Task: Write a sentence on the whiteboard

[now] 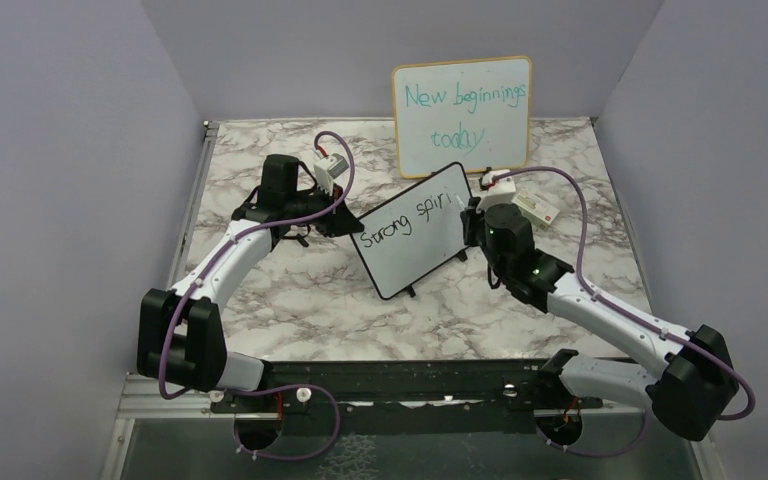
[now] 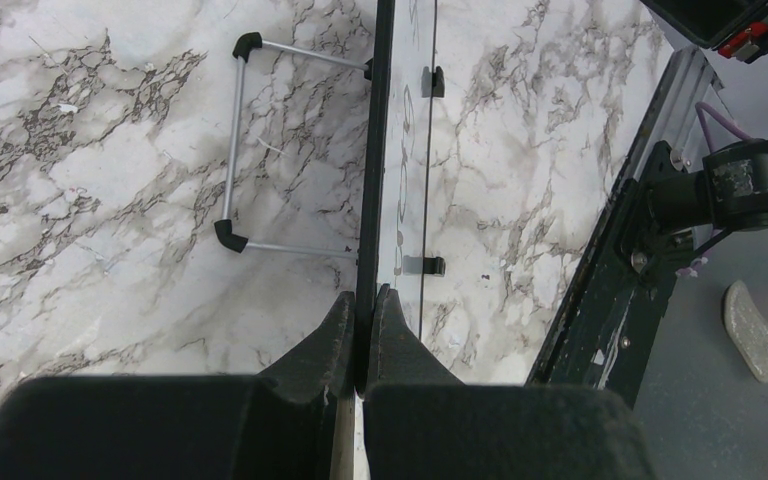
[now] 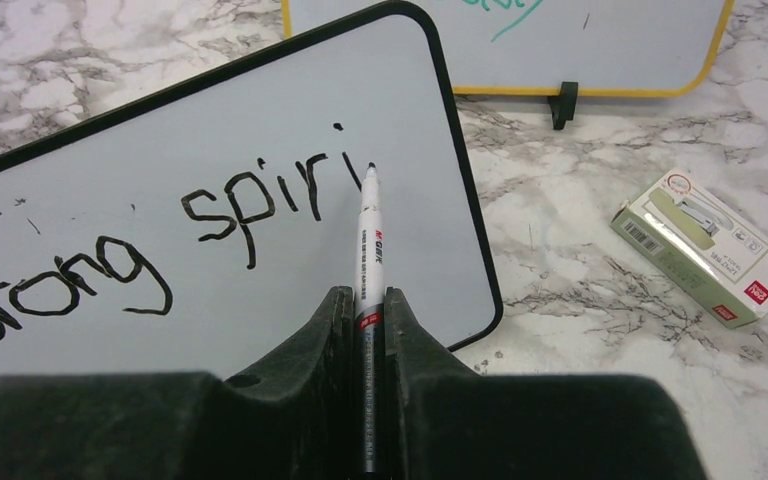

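a small black-framed whiteboard point(image 1: 410, 235) stands at a slant on the marble table point(image 1: 300, 290), reading "strong spiri" in black. the left gripper point(image 1: 346, 222) meets its left edge. the right gripper point(image 1: 467, 214) sits at its right end, by the last letter. behind it stands a yellow-framed board point(image 1: 463, 117) with teal writing, and a box point(image 1: 538, 209) lies just beside the right gripper.

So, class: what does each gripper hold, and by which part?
Left gripper clamps the whiteboard at its edge; right gripper grips the marker by its barrel.
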`<state>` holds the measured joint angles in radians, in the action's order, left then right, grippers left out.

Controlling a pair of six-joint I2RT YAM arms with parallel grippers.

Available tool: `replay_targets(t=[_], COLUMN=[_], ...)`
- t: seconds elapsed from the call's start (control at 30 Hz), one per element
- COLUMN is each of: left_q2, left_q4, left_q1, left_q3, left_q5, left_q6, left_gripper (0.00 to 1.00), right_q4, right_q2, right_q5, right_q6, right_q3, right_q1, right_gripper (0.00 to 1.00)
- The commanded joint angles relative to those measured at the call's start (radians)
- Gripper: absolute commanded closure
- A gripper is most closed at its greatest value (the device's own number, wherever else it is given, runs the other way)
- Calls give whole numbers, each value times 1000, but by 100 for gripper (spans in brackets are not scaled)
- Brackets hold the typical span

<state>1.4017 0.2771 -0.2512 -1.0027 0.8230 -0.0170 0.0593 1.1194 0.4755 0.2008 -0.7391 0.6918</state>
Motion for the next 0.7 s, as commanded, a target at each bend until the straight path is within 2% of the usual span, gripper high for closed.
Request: replay_targets(t=[0.0, 0.1, 0.23, 0.5, 0.67], left_q2=[36, 13, -51, -186, -173], left_q4=[117, 112, 58, -170, -229], left_q1=[-19, -19, -19, 0, 12], left_q3=[38, 35, 56, 149, 155], left_q5=[-218, -230, -237, -247, -205], left_q6=[69, 46, -43, -252, -301], left_gripper=[96, 80, 69, 66, 64], right_q4=[38, 42, 55, 78, 79], right_q2=[-38, -56, -66, -65, -64], right_q5=[10, -7, -27, -75, -81], right_q6=[-8, -13, -22, -29, -32], right_q3=[22, 29, 34, 53, 55], right_q1=[-3, -3, -3, -3, -3], right_gripper=[100, 99, 100, 99, 99])
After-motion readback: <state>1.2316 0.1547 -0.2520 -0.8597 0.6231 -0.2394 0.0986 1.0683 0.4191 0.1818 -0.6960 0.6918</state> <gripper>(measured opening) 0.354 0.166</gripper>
